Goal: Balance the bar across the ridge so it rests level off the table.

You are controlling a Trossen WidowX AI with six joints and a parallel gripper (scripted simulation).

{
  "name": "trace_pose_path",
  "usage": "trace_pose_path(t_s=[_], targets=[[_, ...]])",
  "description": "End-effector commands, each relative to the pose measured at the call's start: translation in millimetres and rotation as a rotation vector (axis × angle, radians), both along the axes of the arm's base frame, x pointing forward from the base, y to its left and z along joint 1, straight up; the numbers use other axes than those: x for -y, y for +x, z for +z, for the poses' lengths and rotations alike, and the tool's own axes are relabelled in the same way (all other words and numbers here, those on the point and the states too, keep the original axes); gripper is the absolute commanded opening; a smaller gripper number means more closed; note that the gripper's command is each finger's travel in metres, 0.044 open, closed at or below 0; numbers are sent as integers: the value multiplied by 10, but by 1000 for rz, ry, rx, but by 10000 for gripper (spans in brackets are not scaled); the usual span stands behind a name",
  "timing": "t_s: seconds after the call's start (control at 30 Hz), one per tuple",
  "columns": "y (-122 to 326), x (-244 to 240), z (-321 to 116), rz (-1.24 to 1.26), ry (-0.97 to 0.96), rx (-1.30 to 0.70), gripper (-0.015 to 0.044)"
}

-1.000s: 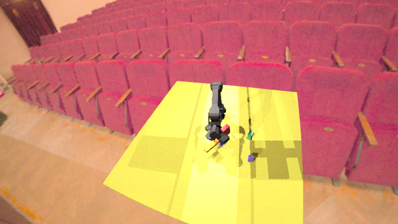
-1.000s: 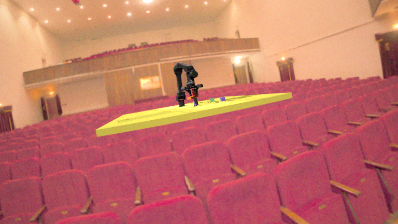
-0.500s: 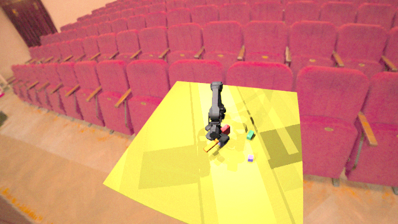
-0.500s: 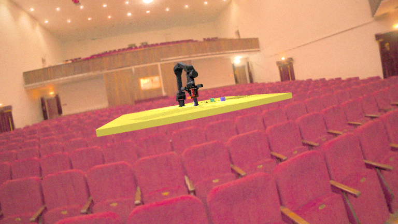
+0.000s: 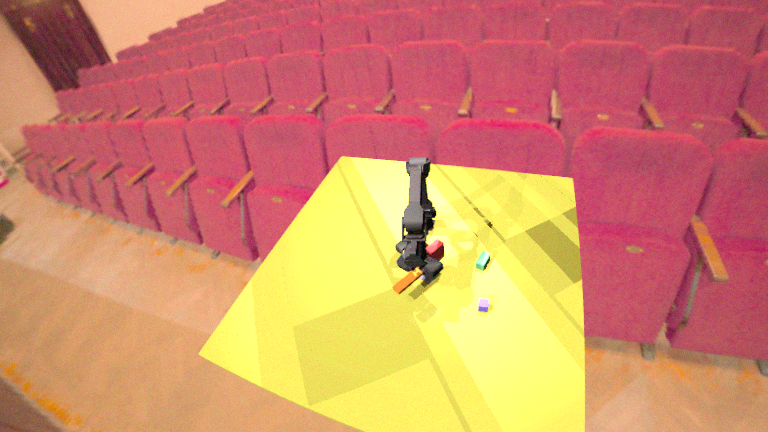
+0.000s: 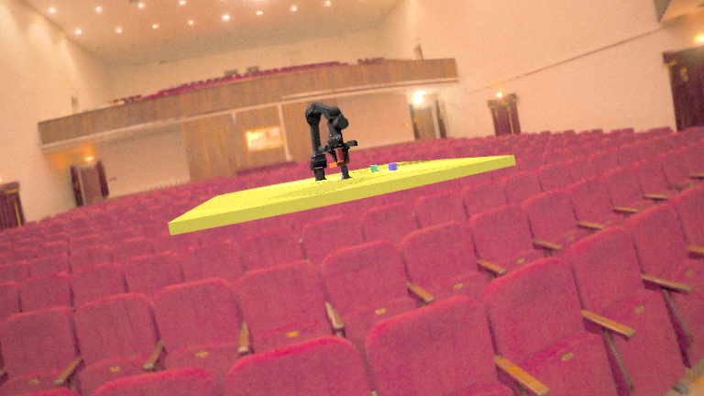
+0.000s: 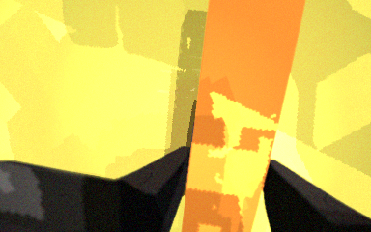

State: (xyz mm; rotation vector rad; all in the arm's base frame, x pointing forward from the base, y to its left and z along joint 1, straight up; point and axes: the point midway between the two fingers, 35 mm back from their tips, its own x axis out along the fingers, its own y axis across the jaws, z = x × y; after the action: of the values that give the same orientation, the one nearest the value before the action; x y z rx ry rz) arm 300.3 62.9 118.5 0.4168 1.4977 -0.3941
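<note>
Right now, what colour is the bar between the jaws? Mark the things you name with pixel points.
Orange. The wrist view shows the bar (image 5: 404, 283) (image 6: 335, 164) (image 7: 251, 53) best.
</note>
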Motion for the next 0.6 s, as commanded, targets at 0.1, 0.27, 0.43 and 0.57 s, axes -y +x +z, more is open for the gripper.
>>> trace_pose_path(t_s=[0.1,0.27,0.43,0.57], targets=[[0,0,0,0,0,0,185],[0,0,0,0,0,0,185],[0,0,0,0,0,0,211],[0,0,0,0,0,0,316]])
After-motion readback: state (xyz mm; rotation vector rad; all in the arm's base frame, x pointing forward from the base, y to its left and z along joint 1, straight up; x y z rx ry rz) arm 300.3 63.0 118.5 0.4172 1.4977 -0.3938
